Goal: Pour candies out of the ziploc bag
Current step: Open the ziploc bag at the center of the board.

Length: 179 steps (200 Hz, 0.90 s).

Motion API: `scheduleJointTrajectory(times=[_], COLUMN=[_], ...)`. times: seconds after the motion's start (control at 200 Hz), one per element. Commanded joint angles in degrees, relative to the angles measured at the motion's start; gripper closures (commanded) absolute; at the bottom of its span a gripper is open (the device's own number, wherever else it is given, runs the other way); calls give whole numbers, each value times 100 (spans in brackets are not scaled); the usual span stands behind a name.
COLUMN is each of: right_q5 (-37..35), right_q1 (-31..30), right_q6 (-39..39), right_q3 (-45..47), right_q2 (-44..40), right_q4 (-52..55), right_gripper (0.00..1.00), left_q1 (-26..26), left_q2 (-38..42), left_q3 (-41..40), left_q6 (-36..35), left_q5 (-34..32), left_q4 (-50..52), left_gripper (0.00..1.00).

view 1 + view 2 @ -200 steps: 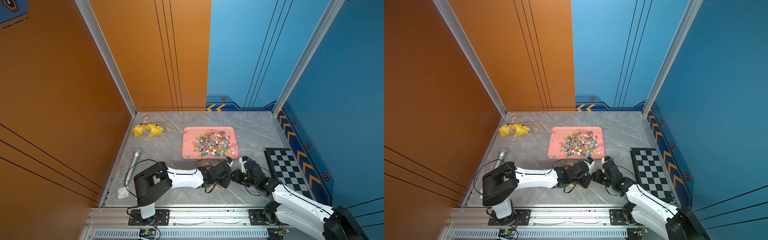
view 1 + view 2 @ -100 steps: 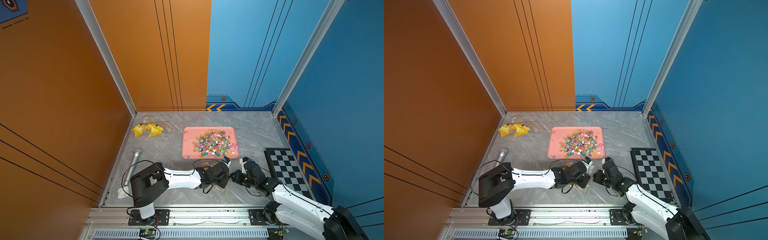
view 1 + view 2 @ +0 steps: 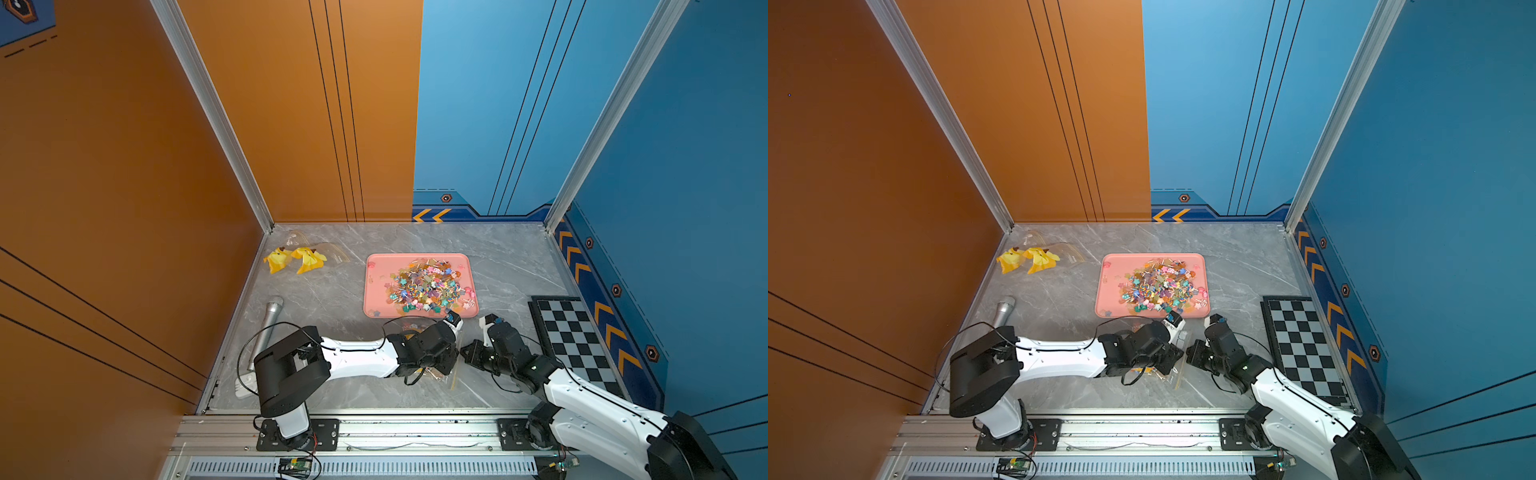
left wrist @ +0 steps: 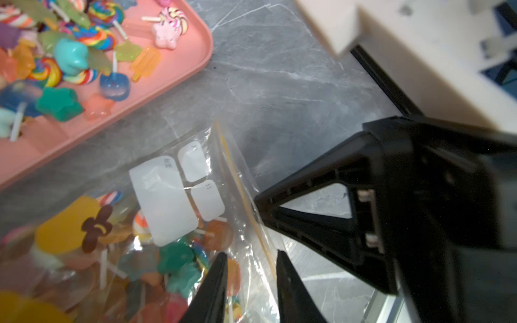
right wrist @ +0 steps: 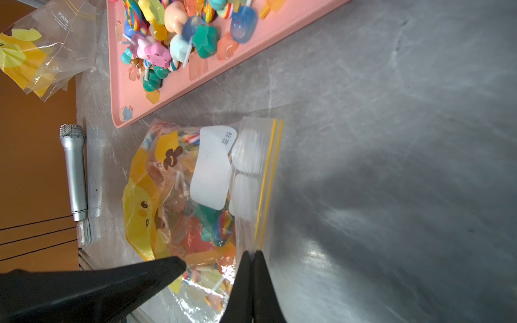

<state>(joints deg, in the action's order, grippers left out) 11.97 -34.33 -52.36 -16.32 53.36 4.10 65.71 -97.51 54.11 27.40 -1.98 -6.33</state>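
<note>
Crinkly clear ziploc bag (image 5: pixel 167 195) with yellow zip strip, flat on grey marbled tabletop (image 3: pixel 324 299), near side of glossy pink tray (image 3: pixel 376 291); lumpy multicoloured candies (image 5: pixel 221 226) inside, more heaped on tray. Tight pinch of right gripper (image 5: pixel 252 256) on zip edge; left gripper (image 4: pixel 251 257) slightly parted, astride bag plastic. Orange and blue panelled walls (image 3: pixel 291 124) beyond.

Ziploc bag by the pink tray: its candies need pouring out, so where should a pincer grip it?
Grip the ziploc bag at its yellow zip strip, coming over the bare table beside it. Candies bulge the rest; that edge lies thin and flat. The right pincer is shut there.
</note>
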Motion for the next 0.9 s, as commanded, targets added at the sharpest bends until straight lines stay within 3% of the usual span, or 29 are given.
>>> scheduleJointTrajectory(times=[0.0, 0.19, 0.37, 0.681, 0.891], right_q5=[-63, -49, -43, -1, 7], right_q1=[-46, -46, -48, -48, -48], right_q6=[86, 68, 42, -10, -3], right_q3=[-26, -27, -21, -38, -38], right_q2=[-3, -71, -167, -255, -308], right_q4=[116, 122, 152, 140, 186], right_gripper=[100, 100, 100, 100, 100], left_q1=[56, 51, 28, 14, -36], left_q2=[-130, -339, -417, -453, -445], left_q3=[-5, 36, -16, -67, -146], left_q6=[-63, 19, 86, 130, 199], left_q5=[363, 506, 470, 454, 392], left_q4=[-272, -305, -339, -399, -440], left_gripper=[59, 57, 68, 69, 76])
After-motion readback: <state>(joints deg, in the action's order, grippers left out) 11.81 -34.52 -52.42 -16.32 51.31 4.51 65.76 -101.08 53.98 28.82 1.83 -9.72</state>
